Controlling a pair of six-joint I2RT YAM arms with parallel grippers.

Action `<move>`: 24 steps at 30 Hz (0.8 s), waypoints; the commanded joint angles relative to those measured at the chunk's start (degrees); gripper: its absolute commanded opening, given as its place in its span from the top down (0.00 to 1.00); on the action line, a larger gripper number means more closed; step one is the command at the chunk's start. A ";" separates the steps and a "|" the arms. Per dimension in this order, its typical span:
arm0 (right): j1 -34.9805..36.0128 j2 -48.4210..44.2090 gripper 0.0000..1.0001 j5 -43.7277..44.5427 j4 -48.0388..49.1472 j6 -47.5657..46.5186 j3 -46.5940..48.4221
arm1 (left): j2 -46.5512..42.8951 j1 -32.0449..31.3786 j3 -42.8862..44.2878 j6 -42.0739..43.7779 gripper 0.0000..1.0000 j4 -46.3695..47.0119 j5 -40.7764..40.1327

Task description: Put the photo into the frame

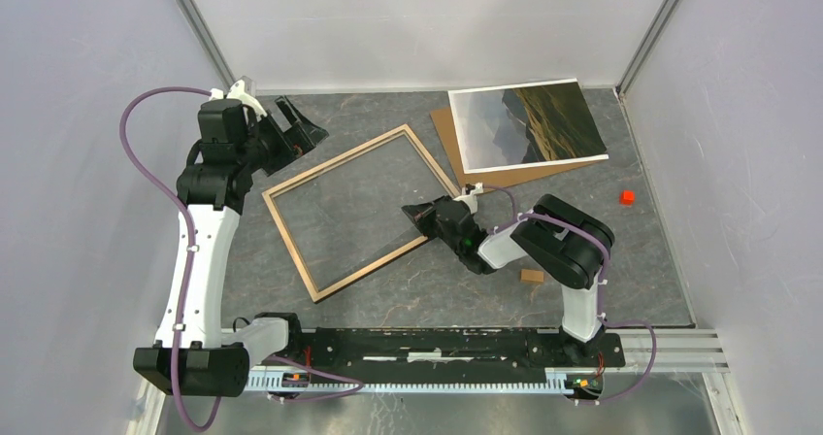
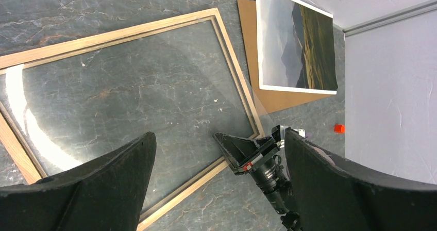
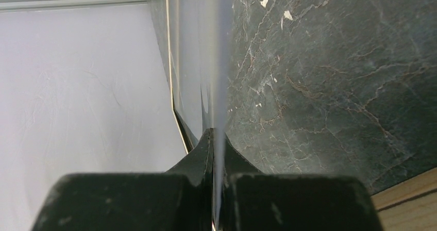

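We see the right claw (image 3: 214,159) pinched shut on the thin edge of the clear pane (image 3: 219,61). From its own camera the pane runs straight up from between the two black fingers (image 3: 118,200). In the top view this claw (image 1: 415,211) sits in the middle of the picture, at the right rail of the frame (image 1: 335,160). The frame lies flat and turned a bit on the dark table (image 1: 437,299), light wood side up. In the left wrist view a shiny glare shows on the pane (image 2: 20,102) at the left. By the right claw (image 2: 239,151) a corner of the pane looks like it sticks out past the rail of the frame (image 2: 118,35).

The left claw (image 1: 291,129) is wide open and holds nothing. It hangs in the upper left, just above the frame's left corner.

The photo (image 1: 529,124) is in the upper right, well apart from both claws. It lies face up on a brown board (image 1: 514,173), just beside the frame's far right corner. We also see the photo (image 2: 296,45) at the top right of the left wrist view.

A small red block (image 1: 627,197) sits at the right. A small brown bit (image 1: 531,276) lies near the right arm.
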 commanded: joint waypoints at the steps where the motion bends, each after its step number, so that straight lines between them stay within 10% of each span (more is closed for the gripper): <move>1: 0.81 -1.75 1.00 1.75 0.37 0.86 0.20 | 0.00 -0.10 1.61 2.48 0.00 1.07 -0.27; 24: 2.05 -1.35 1.00 3.33 -0.83 2.82 -1.03 | -0.07 -0.39 1.48 2.38 0.00 1.31 -0.20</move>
